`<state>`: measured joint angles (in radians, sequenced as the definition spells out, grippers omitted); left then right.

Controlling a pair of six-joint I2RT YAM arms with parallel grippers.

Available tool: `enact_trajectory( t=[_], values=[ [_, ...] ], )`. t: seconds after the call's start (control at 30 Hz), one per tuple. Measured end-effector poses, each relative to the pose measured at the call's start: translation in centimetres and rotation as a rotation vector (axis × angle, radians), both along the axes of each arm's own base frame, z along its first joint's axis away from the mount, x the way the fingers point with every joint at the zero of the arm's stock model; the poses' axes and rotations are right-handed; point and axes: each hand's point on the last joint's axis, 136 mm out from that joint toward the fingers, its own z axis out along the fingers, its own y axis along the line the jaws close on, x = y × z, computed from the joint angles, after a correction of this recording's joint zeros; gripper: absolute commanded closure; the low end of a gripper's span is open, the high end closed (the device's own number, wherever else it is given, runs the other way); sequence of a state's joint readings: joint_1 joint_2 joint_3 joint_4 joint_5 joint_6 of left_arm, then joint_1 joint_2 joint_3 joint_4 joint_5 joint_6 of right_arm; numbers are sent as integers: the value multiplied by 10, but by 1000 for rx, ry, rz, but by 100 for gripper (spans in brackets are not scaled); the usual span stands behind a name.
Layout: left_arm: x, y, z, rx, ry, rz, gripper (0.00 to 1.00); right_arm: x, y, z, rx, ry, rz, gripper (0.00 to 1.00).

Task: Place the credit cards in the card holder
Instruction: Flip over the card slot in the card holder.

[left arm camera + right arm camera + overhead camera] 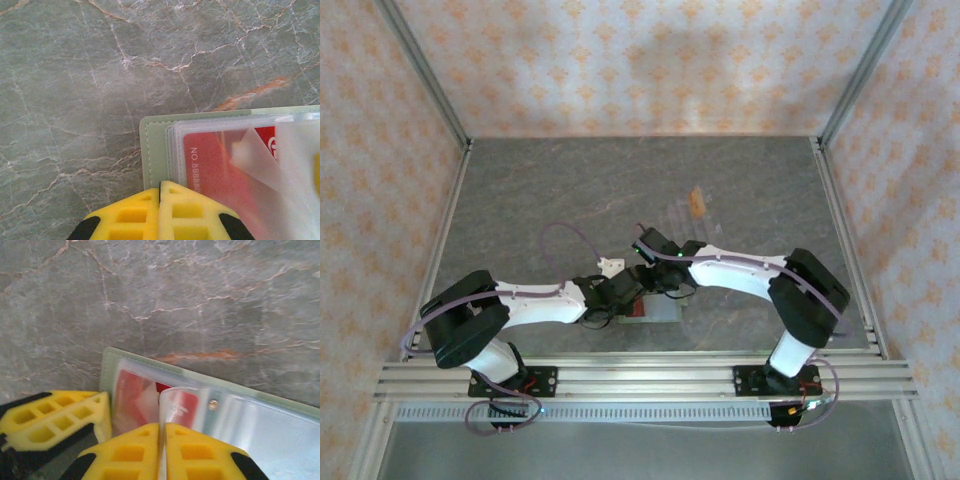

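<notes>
The sage-green card holder [663,313] lies open on the marble table between both arms. A red credit card [215,165] sits inside one of its clear inner pockets [127,390]. My left gripper [161,186] is shut, and its yellow tips rest on the card holder's green left edge [154,150]. The same left fingers [55,412] appear beside the wallet [111,362] in the right wrist view. My right gripper [162,427] is starting to open on a clear sleeve [181,397] of the card holder, lifting it up off the red card. From above, the two grippers [620,292] [658,280] meet over the wallet.
A clear ridged tray [678,218] stands further back, with a gold-orange card [697,202] in it. Metal rails [845,240] border the table on both sides.
</notes>
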<state>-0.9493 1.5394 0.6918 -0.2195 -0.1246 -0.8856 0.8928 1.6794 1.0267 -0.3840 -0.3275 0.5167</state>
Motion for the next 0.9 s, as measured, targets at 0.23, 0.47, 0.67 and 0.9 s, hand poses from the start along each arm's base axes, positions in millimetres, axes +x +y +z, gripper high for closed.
enact_trajectory(
  t=[0.23, 0.47, 0.67, 0.9],
  values=[
    [-6, 6, 3, -26, 8, 27, 93, -6, 21, -13, 111, 85, -33, 74],
    [-24, 31, 5, 7, 51, 62, 87, -5, 36, -10, 191, 118, -49, 68],
    [-37, 49, 19, -9, 54, 92, 75, -2, 49, 1, 268, 124, -40, 65],
    [-43, 57, 39, -47, 32, 93, 59, 2, 45, 6, 255, 101, -40, 73]
  ],
)
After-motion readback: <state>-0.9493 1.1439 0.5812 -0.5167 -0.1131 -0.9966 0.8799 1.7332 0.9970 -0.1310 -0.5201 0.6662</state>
